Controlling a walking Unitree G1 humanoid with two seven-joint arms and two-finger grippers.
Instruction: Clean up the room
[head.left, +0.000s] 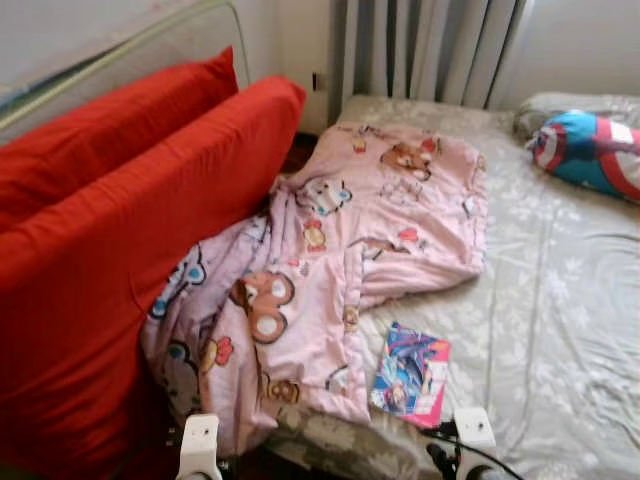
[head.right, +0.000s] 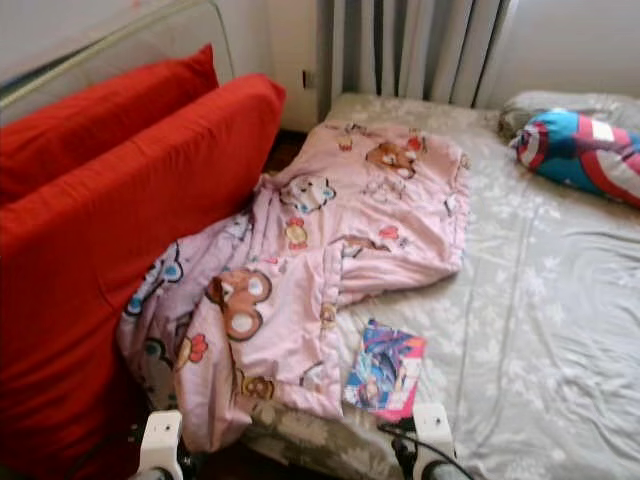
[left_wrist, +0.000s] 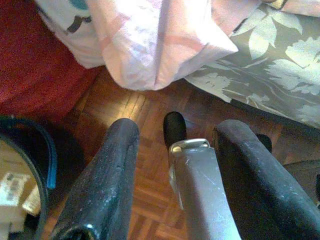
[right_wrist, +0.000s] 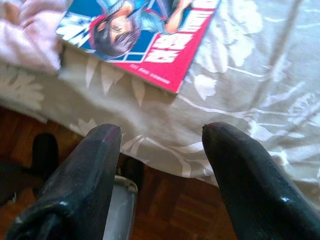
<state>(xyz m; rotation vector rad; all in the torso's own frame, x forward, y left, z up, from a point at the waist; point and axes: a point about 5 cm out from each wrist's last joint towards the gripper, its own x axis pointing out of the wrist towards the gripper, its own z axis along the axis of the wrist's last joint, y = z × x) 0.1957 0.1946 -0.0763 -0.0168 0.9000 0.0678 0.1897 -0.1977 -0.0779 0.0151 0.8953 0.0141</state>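
Note:
A pink cartoon-print blanket (head.left: 330, 270) lies crumpled over the bed's near left corner and hangs off its edge (left_wrist: 150, 45). A colourful comic book (head.left: 411, 374) rests on the grey floral sheet (head.left: 540, 330) beside the blanket; its red-edged cover (right_wrist: 145, 35) is close ahead of my right gripper. Both arms are low at the foot of the bed. My left gripper (left_wrist: 175, 130) is open over the wooden floor, below the blanket's hanging corner. My right gripper (right_wrist: 162, 132) is open just short of the mattress edge, empty.
Two big red cushions (head.left: 110, 250) lean against a rail at the left. A blue, red and white shield-print pillow (head.left: 590, 150) lies at the bed's far right. Grey curtains (head.left: 420, 50) hang behind. A dark bin with a blue rim (left_wrist: 30, 175) stands on the parquet floor (left_wrist: 150, 200).

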